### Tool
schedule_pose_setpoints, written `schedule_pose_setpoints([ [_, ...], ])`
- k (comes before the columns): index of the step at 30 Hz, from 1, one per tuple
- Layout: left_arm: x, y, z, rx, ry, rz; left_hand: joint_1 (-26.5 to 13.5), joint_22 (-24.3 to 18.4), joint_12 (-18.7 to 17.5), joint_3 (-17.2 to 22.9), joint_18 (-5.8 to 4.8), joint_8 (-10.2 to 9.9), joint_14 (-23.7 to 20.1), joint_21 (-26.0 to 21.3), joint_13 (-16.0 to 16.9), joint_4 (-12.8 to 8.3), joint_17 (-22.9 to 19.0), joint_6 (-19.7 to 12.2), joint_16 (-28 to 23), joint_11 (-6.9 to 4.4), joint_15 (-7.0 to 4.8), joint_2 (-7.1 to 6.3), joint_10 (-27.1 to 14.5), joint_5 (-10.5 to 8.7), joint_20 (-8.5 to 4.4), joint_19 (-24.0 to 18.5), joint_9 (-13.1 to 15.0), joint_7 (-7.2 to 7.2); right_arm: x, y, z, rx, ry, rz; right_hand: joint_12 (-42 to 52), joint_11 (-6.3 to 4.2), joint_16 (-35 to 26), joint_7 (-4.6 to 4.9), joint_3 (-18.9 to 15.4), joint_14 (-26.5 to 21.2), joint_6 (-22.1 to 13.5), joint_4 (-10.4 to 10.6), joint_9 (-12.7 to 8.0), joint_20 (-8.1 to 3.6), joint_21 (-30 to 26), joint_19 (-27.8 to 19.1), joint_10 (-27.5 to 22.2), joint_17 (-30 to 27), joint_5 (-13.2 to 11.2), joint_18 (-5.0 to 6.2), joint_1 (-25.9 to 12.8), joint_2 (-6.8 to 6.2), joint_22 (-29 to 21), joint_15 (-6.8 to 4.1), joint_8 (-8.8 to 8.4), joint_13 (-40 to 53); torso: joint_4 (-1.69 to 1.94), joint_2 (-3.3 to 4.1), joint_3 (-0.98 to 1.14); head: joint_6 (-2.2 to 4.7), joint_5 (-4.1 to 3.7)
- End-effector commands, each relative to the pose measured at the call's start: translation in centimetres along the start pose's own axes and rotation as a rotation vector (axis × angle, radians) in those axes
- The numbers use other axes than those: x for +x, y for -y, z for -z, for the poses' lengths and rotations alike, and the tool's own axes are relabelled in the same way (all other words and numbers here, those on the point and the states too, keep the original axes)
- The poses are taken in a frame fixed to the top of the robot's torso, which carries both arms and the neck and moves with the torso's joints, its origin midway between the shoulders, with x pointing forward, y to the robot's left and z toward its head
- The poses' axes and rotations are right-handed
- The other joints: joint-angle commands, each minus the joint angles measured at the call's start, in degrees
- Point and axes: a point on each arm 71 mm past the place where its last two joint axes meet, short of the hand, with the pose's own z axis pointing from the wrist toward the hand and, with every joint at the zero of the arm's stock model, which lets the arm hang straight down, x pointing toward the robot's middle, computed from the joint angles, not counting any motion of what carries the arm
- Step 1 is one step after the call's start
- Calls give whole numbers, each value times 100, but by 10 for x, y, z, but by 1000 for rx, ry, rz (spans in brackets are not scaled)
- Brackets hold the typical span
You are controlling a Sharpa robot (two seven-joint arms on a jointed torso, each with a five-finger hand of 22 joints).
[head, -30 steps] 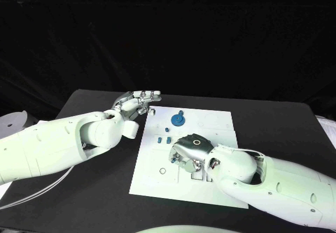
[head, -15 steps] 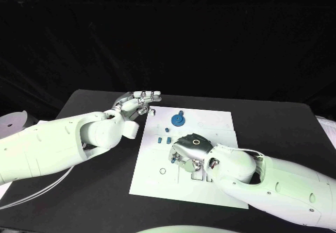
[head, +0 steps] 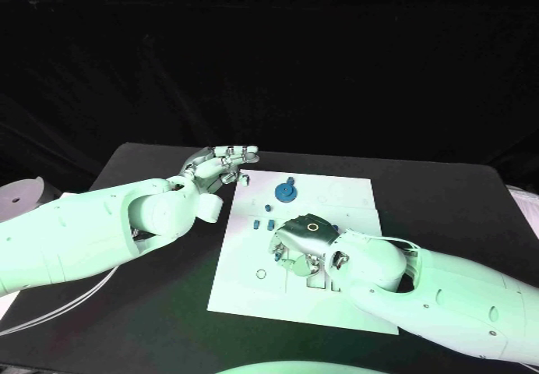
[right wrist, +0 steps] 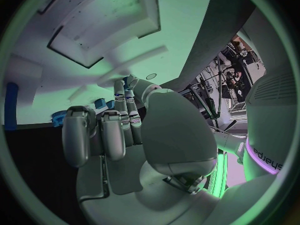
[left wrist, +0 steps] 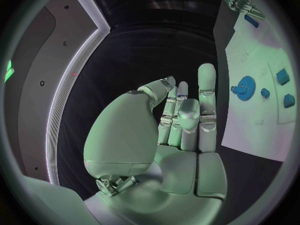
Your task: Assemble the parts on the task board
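Observation:
The white task board (head: 337, 195) lies mid-table. A blue gear (head: 285, 191) stands near its far edge, with small blue pieces (head: 261, 224) just nearer. My right hand (head: 303, 243) hovers over the board's middle beside the slots; in the right wrist view the right hand (right wrist: 125, 135) has thumb and a finger pinched together on what looks like a small blue piece (right wrist: 128, 81), with the gear (right wrist: 59, 117) behind. My left hand (head: 219, 164) hovers off the board's far left corner; there the left hand (left wrist: 178, 120) holds nothing.
A white round object (head: 17, 195) sits at the table's left edge, and a pale cable (head: 68, 312) loops under my left arm. Bare black table (head: 449, 195) stretches to the right of the board.
My right hand has shifted slightly toward the board's far left. The left hand has stayed where it was.

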Motion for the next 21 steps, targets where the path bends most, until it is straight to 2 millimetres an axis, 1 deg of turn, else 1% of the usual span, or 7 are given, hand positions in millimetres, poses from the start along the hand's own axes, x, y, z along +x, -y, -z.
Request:
schedule_pose_setpoints([
  [1,2,0,0,-1,-20,11,21,-8,22,-20,100,-34,-56,-32,-7,-23,-10,-51,-22,8,4,52,-57,22,-2,-29,-4,3,4,2,0,12,-18,-6,-3,58,-35,-48,-82,438,-140,13,-40,61,-39,-10,-175,748,9,75,-29,-35,31,67,-16,4,-3,1,3,-1,5],
  [4,2,0,0,-2,-21,12,21,-9,21,-22,100,-34,-58,-34,-9,-26,-13,-53,-23,10,5,52,-66,21,-1,-29,-4,3,3,3,1,15,-6,-7,4,80,-47,-55,-141,433,-197,9,-52,81,-60,-23,-272,729,7,82,-21,-33,1,85,-13,6,-5,-1,4,2,4],
  [8,2,0,0,-4,-22,12,20,-10,19,-25,100,-34,-62,-35,-10,-28,-21,-54,-26,11,6,51,-73,20,0,-30,-4,3,1,5,4,16,19,-11,9,87,-61,-43,-179,428,-224,8,-56,90,-75,-33,-315,708,6,88,-18,-38,-22,92,-13,8,-5,4,11,15,0],
  [12,1,0,0,-4,-21,12,21,-11,19,-27,99,-34,-65,-36,-11,-29,-28,-55,-29,12,7,52,-79,19,1,-31,-4,4,-2,6,11,13,49,-17,23,88,-81,-33,-220,422,-241,3,-58,96,-95,-46,-329,679,4,95,-14,-56,-53,94,-11,12,-5,0,9,28,-16],
  [15,0,0,0,-5,-20,11,21,-11,19,-27,99,-34,-65,-36,-11,-29,-28,-55,-29,12,7,52,-79,19,1,-31,-4,4,-7,9,18,17,69,-22,35,87,-93,-22,-260,417,-245,3,-57,98,-108,-54,-335,662,-3,100,-15,-73,-72,94,-6,14,-13,0,8,44,-20],
  [17,0,0,0,-5,-18,11,21,-11,19,-27,99,-34,-65,-36,-11,-29,-28,-55,-29,12,7,52,-79,19,1,-31,-4,4,-13,14,25,30,88,-22,42,85,-121,-23,-274,408,-241,1,-55,99,-139,-74,-333,620,-4,110,-9,-75,-119,93,-2,16,-13,-2,7,57,-34],
  [21,-1,0,1,-5,-19,11,21,-11,19,-27,99,-34,-65,-36,-11,-29,-28,-55,-29,12,7,52,-79,19,1,-31,-4,4,-27,30,38,78,109,-12,54,85,-164,-35,-309,393,-244,-3,-55,99,-179,-100,-334,561,-7,124,7,-87,-176,92,-2,17,-17,-3,2,108,-101],
])
